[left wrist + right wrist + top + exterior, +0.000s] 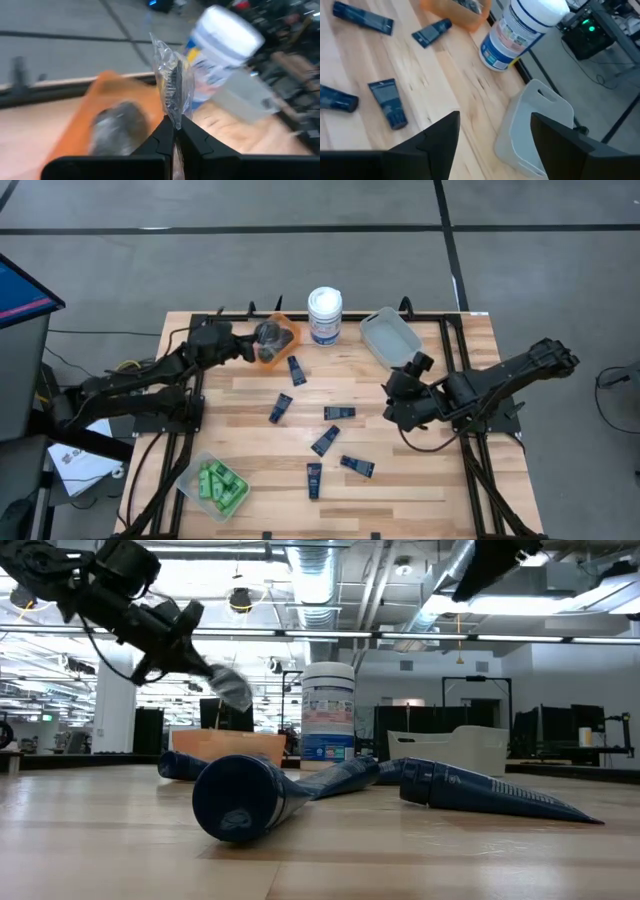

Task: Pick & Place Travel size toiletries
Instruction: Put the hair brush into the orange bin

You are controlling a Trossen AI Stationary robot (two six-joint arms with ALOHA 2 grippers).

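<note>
Left wrist view: left gripper (174,131) pinching a clear-wrapped pot (172,85) over orange bin (283,330); release next. Right gripper (495,132) wide, empty.

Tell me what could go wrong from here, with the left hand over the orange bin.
1. The left hand pinches only the edge of a clear packet above the orange bin; it may slip or, released off-centre, land outside.
2. The white tub stands right beside that bin, so a swing could knock it.
3. The right hand, open near the clear bin, could nudge it.
</note>
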